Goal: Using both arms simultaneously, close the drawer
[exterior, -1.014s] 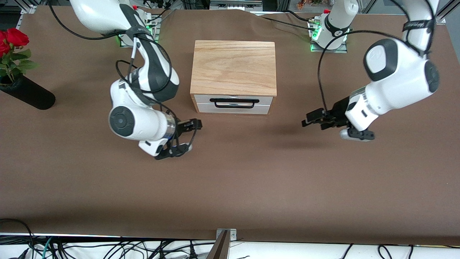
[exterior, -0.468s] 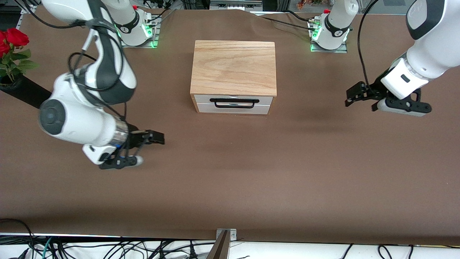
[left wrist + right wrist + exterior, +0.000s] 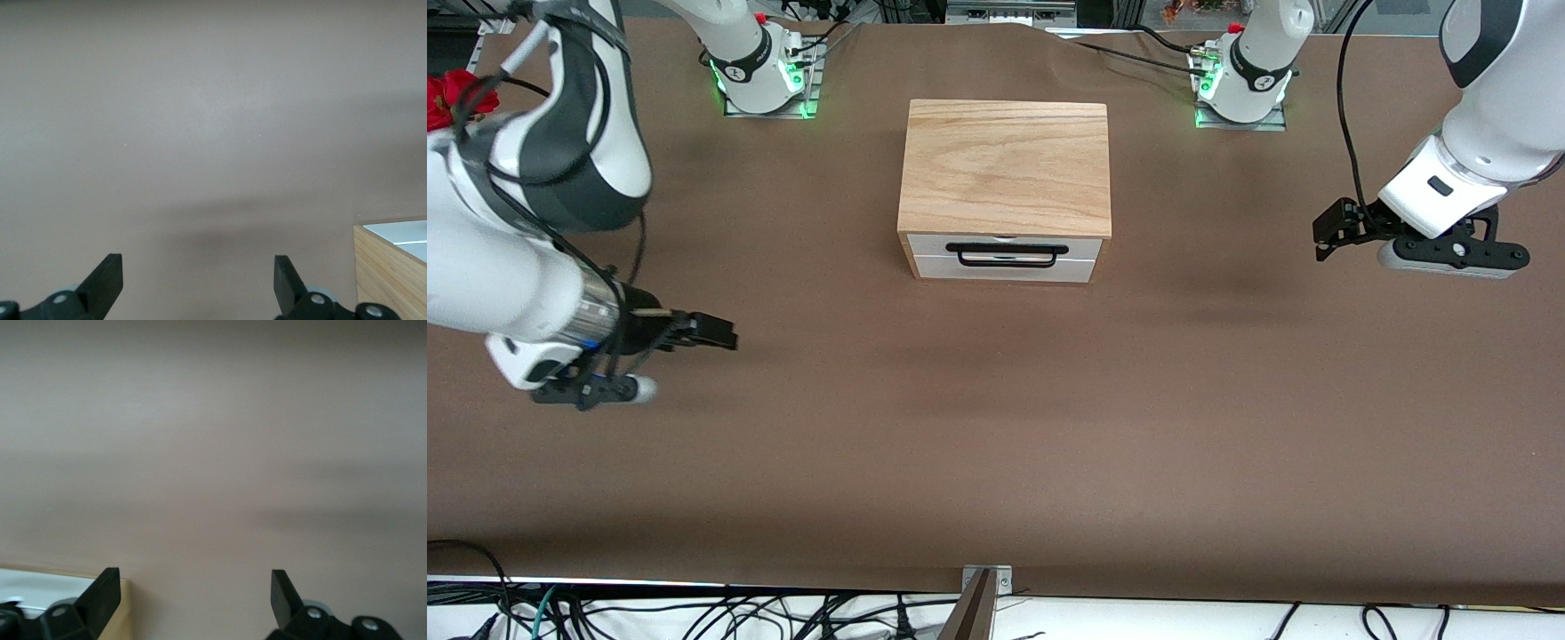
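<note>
**Drawer shut in its box, both hands held apart over bare bench**

The brown bench (image 3: 996, 427) is seen bare across the whole stretch nearest the front camera. The right hand (image 3: 710, 332) is held over the bench nearer to the camera than the oak-coloured box (image 3: 1005, 164) and well apart from it, toward the right arm's end of the bench. Its fingers (image 3: 100, 590) are spread apart, and nothing is gripped between them; only brown bench surface is shown between them in the right wrist view, with a strip of the box's pale wood and white panel caught at one corner.

The left hand (image 3: 1329, 233) is held over the bench toward the left arm's end, well apart from the box and roughly level with the box's front. Its fingers (image 3: 107, 277) are likewise spread wide with nothing between them, and a corner of the box (image 3: 390, 263) is caught at the frame's edge in the left wrist view.

The drawer (image 3: 1005, 258) is set in the front of the box, facing the camera. Its white panel is seen flush with the box's front, and its black wire handle (image 3: 1007, 255) lies across the panel, untouched by either hand.

Red roses (image 3: 454, 93) are glimpsed at the right arm's end of the bench, largely covered by the right arm (image 3: 534, 204).
</note>
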You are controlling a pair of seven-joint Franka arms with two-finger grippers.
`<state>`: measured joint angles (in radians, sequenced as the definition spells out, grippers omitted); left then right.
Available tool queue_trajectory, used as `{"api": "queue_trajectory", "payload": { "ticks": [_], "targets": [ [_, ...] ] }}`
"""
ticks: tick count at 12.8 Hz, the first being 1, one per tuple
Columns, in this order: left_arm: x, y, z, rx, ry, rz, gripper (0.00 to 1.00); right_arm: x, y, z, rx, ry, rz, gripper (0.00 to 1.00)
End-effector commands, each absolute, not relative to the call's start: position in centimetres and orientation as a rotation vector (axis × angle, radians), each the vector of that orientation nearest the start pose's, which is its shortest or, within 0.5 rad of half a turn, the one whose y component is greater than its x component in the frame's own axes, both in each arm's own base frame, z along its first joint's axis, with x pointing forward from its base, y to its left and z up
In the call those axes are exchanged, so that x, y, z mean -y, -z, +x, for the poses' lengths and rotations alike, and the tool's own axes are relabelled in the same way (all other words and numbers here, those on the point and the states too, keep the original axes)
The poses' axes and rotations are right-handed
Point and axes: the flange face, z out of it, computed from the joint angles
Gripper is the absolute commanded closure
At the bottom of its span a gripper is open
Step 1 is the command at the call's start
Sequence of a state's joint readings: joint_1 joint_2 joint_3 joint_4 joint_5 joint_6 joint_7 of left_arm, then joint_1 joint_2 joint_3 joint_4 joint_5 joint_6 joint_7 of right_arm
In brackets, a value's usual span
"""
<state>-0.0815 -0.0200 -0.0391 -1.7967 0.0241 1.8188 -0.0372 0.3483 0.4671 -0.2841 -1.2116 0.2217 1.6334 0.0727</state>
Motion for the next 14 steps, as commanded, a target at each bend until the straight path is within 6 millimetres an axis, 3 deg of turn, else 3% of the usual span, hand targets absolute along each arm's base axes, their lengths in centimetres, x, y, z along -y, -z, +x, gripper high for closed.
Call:
{"api": "queue_trajectory", "payload": {
  "ticks": [1, 5, 7, 9, 14],
  "targets": [
    [6.5, -56.3, 55.9, -0.114, 0.080, -3.090, 0.00, -8.5, -55.6, 66.0, -0.004, -0.001, -3.088, 0.00],
    [6.4, -56.8, 56.0, -0.103, 0.097, -3.094, 0.00, -4.3, -60.3, 64.6, -0.071, 0.110, -3.081, 0.00],
    [6.8, -56.7, 56.0, -0.070, 0.096, -3.094, 0.00, -2.2, -61.3, 62.8, -0.115, 0.111, -3.075, 0.00],
    [6.4, -56.8, 56.0, -0.053, 0.098, -3.094, 0.00, -1.6, -61.7, 60.6, -0.104, 0.093, -3.113, 0.00],
    [6.4, -56.8, 56.0, -0.053, 0.098, -3.094, 0.00, 0.3, -61.8, 58.6, -0.132, 0.025, -3.145, 0.00]
  ]
}}
